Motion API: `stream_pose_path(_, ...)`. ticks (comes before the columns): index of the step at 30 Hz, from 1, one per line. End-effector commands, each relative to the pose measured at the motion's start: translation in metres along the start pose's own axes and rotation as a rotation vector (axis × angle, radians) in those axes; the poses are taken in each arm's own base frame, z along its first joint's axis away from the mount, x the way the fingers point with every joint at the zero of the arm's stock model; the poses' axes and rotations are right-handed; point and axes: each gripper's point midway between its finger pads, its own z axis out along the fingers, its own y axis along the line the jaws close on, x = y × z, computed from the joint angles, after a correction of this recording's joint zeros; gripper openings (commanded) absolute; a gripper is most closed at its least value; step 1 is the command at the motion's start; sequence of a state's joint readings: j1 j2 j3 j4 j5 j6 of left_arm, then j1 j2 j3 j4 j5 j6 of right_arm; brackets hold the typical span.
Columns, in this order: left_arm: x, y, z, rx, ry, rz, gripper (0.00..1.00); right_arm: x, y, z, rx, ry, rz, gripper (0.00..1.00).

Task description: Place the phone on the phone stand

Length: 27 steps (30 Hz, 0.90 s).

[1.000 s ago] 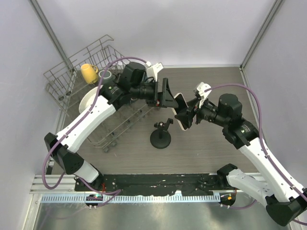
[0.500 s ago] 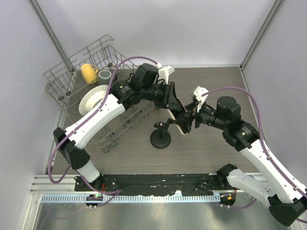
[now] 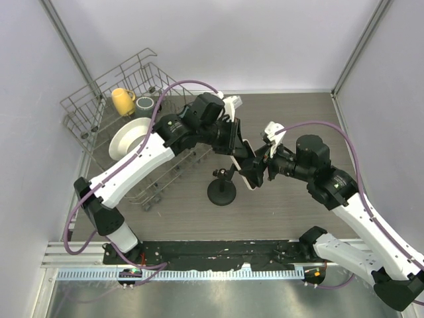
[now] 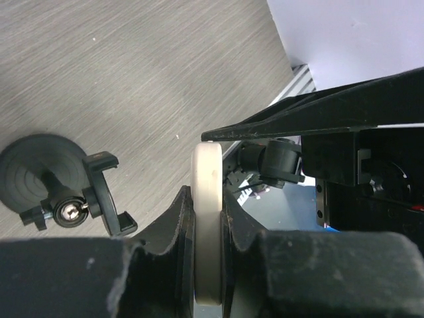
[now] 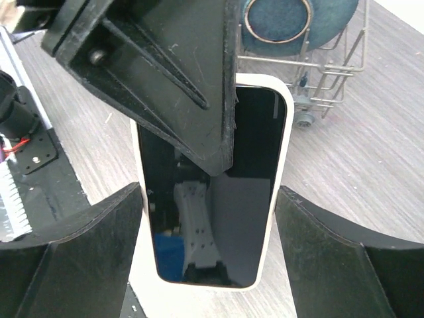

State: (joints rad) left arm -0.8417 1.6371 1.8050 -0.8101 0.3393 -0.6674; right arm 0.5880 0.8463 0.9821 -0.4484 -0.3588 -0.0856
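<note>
The phone point(image 5: 218, 218), black screen with a pale rim, hangs in the air above the table, held by both arms. My right gripper point(image 5: 209, 199) is shut on it across its width, a finger against each long edge. From the other end my left gripper point(image 4: 207, 199) is shut on the phone point(image 4: 209, 192) across its thin faces. In the top view the left gripper point(image 3: 240, 156) and right gripper point(image 3: 257, 169) meet just to the right of and above the phone stand point(image 3: 222, 189). The stand's clamp head point(image 4: 99, 192) and disc base point(image 4: 36, 165) are bare, below and left of the phone.
A grey wire dish rack point(image 3: 99, 93) fills the back left, holding a yellow cup point(image 3: 122, 101), a white plate point(image 3: 129, 138) and a dark bowl point(image 3: 145, 104). The black mounting rail point(image 3: 218, 250) runs along the near edge.
My left gripper swung right to the phone and closed on it. The right gripper, still holding the phone, drifted slightly left and toward the stand.
</note>
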Motion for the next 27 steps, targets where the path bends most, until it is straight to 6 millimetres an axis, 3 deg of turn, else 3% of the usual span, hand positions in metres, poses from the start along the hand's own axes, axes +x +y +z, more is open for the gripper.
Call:
stream_pose_path(1, -0.028, -0.002, -0.059, -0.114, -0.192, 0.102, 0.0, -0.012, 0.01, -0.012, -0.014, -0.008, 0.112, 0.82)
stream_pose_path(2, -0.034, -0.002, -0.073, -0.136, -0.243, 0.111, 0.0, -0.008, 0.013, -0.015, -0.015, -0.007, 0.138, 0.82)
stream_pose_path(5, -0.042, -0.003, -0.089, -0.151, -0.306, 0.117, 0.0, -0.003, 0.014, -0.018, -0.009, -0.012, 0.161, 0.83)
stream_pose_path(11, -0.05, -0.013, -0.119, -0.142, -0.38, 0.15, 0.0, -0.011, 0.01, -0.025, 0.036, -0.063, 0.185, 0.84)
stream_pose_path(12, -0.055, -0.005, -0.128, -0.194, -0.42, 0.155, 0.0, -0.01, -0.011, -0.026, 0.154, -0.069, 0.196, 0.83)
stream_pose_path(15, -0.057, -0.013, -0.161, -0.192, -0.486, 0.192, 0.0, 0.011, -0.056, -0.025, 0.41, -0.032, 0.245, 0.77)
stream_pose_path(17, -0.054, -0.023, -0.187, -0.155, -0.531, 0.215, 0.0, 0.035, -0.066, -0.009, 0.444, 0.057, 0.255, 0.63)
stream_pose_path(18, -0.052, -0.025, -0.194, -0.146, -0.541, 0.227, 0.0, 0.043, -0.067, -0.004, 0.439, 0.084, 0.265, 0.55)
stream_pose_path(19, -0.048, -0.029, -0.208, -0.125, -0.562, 0.232, 0.0, 0.055, -0.066, 0.009, 0.404, 0.123, 0.256, 0.37)
stream_pose_path(20, -0.045, -0.029, -0.211, -0.122, -0.562, 0.236, 0.0, 0.058, -0.058, 0.017, 0.341, 0.129, 0.241, 0.33)
stream_pose_path(21, -0.04, -0.03, -0.215, -0.115, -0.559, 0.238, 0.0, 0.057, -0.039, 0.026, 0.21, 0.118, 0.229, 0.32)
stream_pose_path(23, -0.029, -0.033, -0.22, -0.08, -0.542, 0.247, 0.0, 0.052, -0.025, 0.034, 0.105, 0.026, 0.172, 0.33)
stream_pose_path(27, -0.008, -0.042, -0.215, 0.015, -0.473, 0.285, 0.0, 0.06, -0.023, 0.045, 0.071, -0.046, 0.143, 0.37)
